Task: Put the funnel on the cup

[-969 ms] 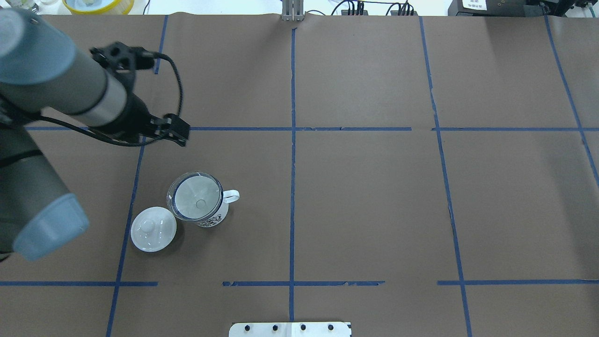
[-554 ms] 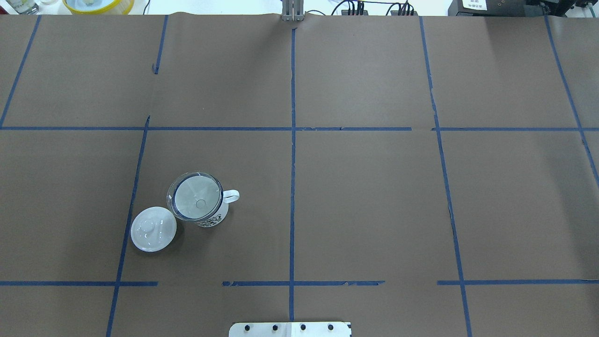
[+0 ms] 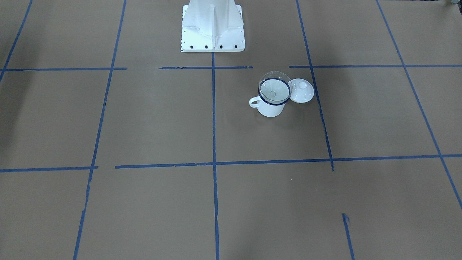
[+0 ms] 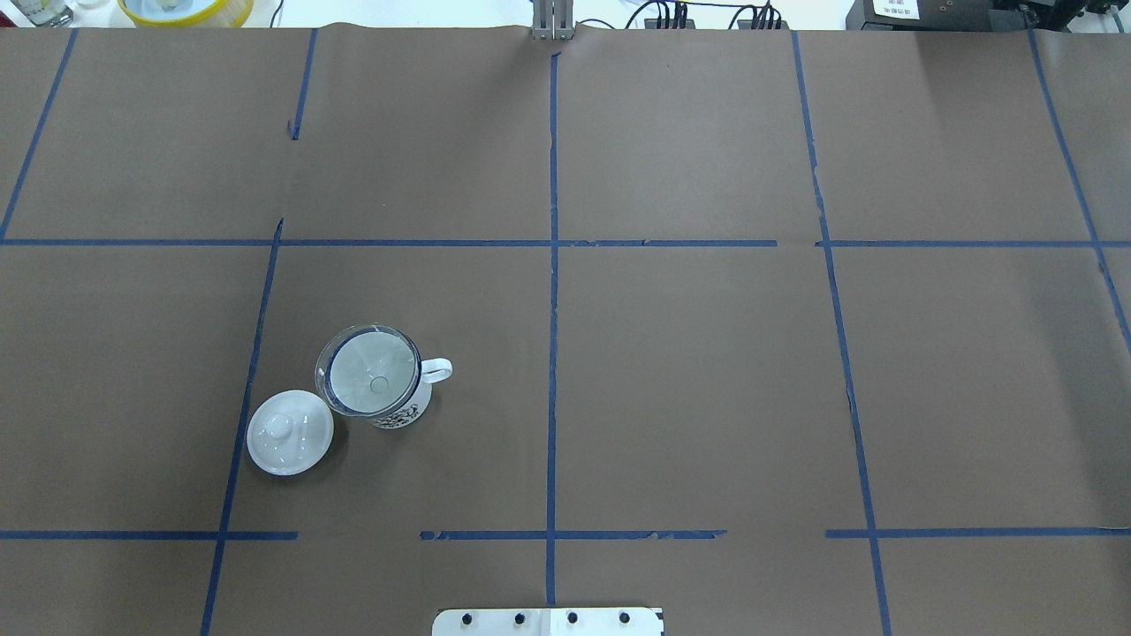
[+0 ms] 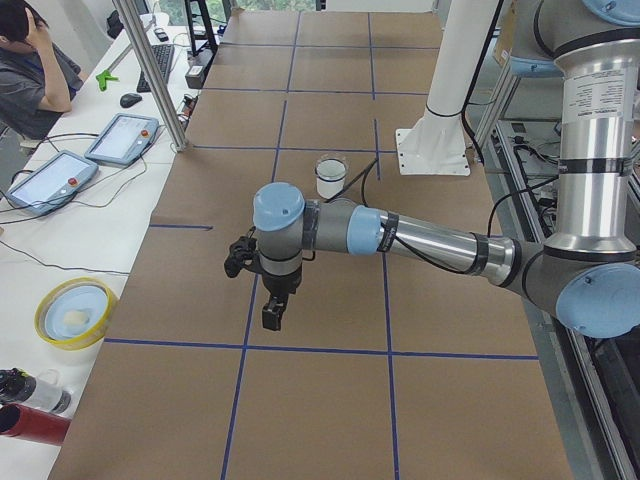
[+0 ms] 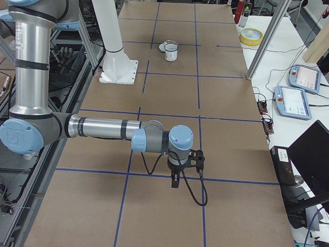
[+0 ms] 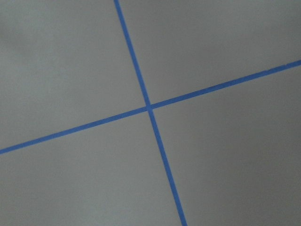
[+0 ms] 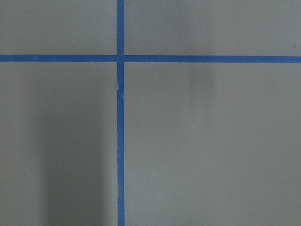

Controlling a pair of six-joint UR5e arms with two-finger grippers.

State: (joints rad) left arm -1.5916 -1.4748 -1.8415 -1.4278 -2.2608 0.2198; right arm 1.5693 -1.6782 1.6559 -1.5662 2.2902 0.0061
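Jaws above blue-taped brown paper (image 5: 320, 410)

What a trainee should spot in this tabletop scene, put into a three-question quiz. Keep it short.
1. True or false: the transparent round funnel sits in the mouth of the white enamel mug with a dark blue rim.
2. Pick one. The white domed lid with a knob lies: A) on top of the mug; B) on the brown paper-covered table, beside the mug; C) between a gripper's fingers.
3. Fill in: in the overhead view, the mug's small loop handle points toward the view's ____ side.

Key: 1 true; 2 B; 3 right.
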